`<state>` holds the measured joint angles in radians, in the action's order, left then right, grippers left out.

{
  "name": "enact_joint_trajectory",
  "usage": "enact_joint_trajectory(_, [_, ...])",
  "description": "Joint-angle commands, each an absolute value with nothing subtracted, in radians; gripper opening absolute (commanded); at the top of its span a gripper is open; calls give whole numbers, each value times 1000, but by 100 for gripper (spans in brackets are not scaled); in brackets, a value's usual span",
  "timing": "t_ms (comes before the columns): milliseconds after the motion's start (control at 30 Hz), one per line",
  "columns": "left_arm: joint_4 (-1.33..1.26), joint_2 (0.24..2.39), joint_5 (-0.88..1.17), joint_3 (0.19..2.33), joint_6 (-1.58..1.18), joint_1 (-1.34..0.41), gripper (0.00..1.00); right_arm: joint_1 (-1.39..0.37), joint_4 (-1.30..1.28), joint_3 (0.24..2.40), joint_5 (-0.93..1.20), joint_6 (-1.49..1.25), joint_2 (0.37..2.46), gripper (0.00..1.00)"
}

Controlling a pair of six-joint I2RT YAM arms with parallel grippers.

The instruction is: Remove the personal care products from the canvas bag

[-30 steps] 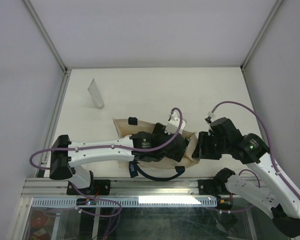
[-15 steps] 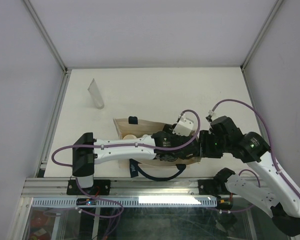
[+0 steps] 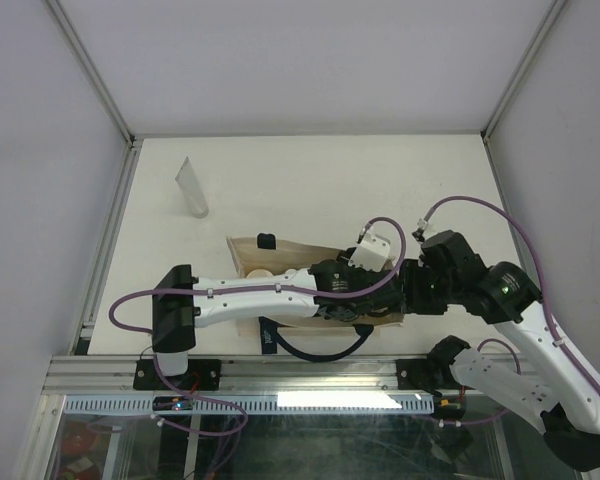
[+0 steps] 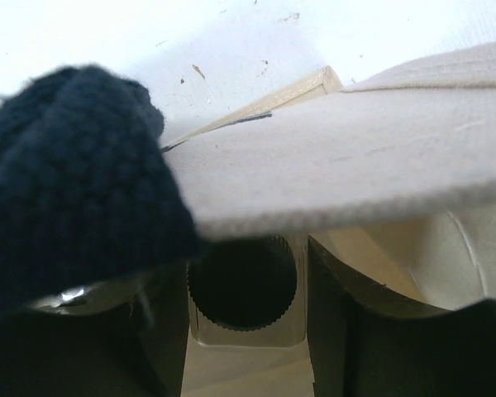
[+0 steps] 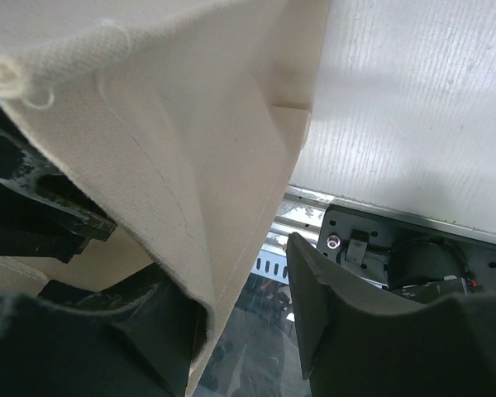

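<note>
We've got the left gripper (image 4: 245,339) inside the canvas bag (image 3: 246,255), jaws closed on the dark-capped container (image 4: 242,281). The right gripper (image 5: 241,285), fingers apart, is propping the flap. The navy strap (image 4: 66,182) could snag us coming out.

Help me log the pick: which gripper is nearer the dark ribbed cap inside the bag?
Left. The left gripper grips the capped container inside the canvas bag; the right gripper sits at the bag's rim.

Bright, even light falls from above; shadows on the worktop (image 3: 310,180) are faint. Wrist views blur up close: the navy strap (image 4: 66,182) is soft, the canvas bag (image 4: 355,149) interior dim.
</note>
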<state>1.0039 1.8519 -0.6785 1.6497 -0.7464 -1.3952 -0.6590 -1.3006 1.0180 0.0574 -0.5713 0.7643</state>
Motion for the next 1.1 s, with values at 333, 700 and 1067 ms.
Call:
enact_joint_trajectory(333, [1072, 1775, -671, 1845, -634, -1404, 0, -662, -1317, 1065, -2, -531, 775, 47])
enact_joint_trajectory(700, [1086, 1670, -592, 1971, -611, -1400, 0, -661, -1262, 1063, -11, -516, 779, 47])
enact_joint_trajectory(1067, [882, 1346, -436, 1788, -695, -1327, 0, -662, -1244, 1053, 2, -477, 801, 47])
